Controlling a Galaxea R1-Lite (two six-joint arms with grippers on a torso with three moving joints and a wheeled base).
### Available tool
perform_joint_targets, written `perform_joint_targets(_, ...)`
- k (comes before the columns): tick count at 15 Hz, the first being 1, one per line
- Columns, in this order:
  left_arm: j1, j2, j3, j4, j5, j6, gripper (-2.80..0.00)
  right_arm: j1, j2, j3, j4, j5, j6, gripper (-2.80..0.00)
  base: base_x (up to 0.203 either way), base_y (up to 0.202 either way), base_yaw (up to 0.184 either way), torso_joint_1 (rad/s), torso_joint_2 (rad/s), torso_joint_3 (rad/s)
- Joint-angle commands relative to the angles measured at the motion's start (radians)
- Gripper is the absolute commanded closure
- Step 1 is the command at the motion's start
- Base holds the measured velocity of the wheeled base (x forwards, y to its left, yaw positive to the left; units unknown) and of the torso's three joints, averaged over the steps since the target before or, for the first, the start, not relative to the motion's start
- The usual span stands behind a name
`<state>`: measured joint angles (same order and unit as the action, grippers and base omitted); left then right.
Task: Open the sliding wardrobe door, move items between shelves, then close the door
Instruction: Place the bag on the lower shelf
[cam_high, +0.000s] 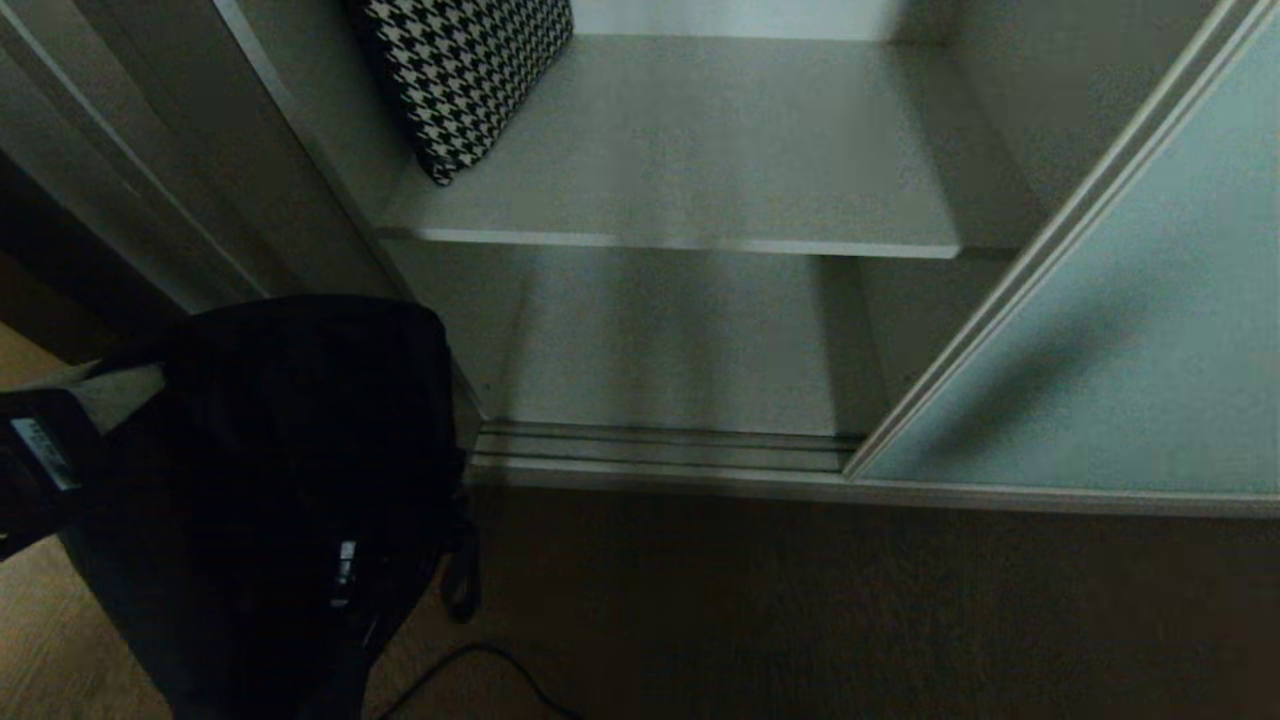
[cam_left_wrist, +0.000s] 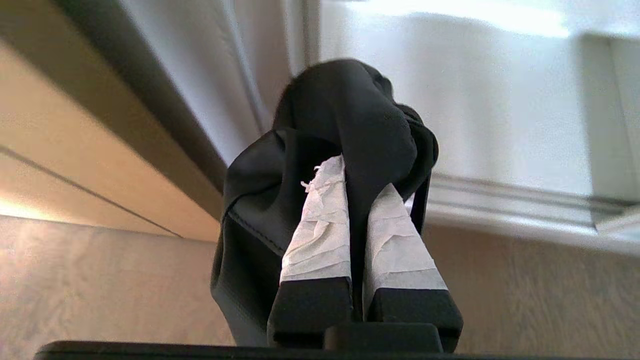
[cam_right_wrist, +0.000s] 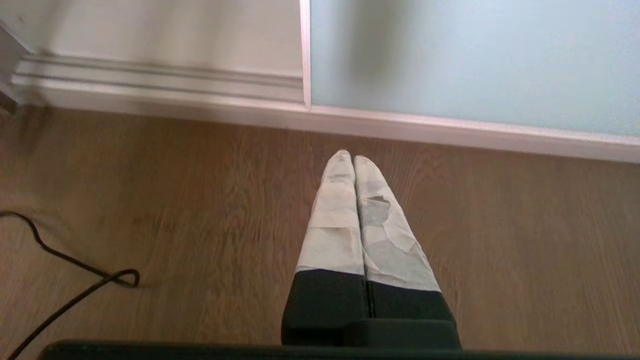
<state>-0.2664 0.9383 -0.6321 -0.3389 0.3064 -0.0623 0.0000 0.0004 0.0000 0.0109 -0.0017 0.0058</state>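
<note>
— The sliding wardrobe door (cam_high: 1130, 340), that frosted pale blue-green glass panel in its slim silver-white frame, where does it stand?

— Pushed over to the right, so the compartment is open. Inside, the black-and-white houndstooth soft bag (cam_high: 465, 75) leans at the left end of the upper pale grey-white shelf (cam_high: 700, 160); the lower board (cam_high: 670, 340) is bare.

— And the floppy all-black fabric bag (cam_high: 290, 480)?

— Out in front of the wardrobe, low on the left, over the brown wood-look floor (cam_high: 850, 610). The left gripper (cam_left_wrist: 359, 182) has its taped fingers (cam_left_wrist: 320, 235) pinched tight on a fold of it.

— The right gripper (cam_right_wrist: 354, 161)?

— Pressed together on nothing, pointing at the floor just before the ribbed silver floor track (cam_right_wrist: 165, 87). A black cable (cam_right_wrist: 65, 280) trails nearby.
</note>
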Motion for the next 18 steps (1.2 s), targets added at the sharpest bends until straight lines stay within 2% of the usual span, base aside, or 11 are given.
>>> perform_joint_targets(1,-0.023,0.009,0.002,-0.002,0.002,-0.002,0.0,0.0,0.0,0.0,0.0,0.0,0.0,0.0,0.0,0.0,0.0,0.0,0.0,-0.202)
perform_joint_targets(4,-0.068,0.03,-0.011,-0.003,0.002,0.005,0.0,0.0,0.001,0.0,0.0,0.0,0.0,0.0,0.0,0.0,0.0,0.004,0.0,-0.198)
perform_joint_targets(15,-0.076,0.047,-0.003,-0.005,-0.004,0.009,0.0,0.0,0.0,0.0,0.0,0.0,0.0,0.0,0.0,0.0,0.0,0.003,0.0,-0.196)
perform_joint_targets(18,-0.102,0.075,0.004,-0.005,-0.005,0.002,0.0,0.0,0.0,0.0,0.0,0.0,0.0,0.0,0.0,0.0,0.0,0.007,0.0,-0.066)
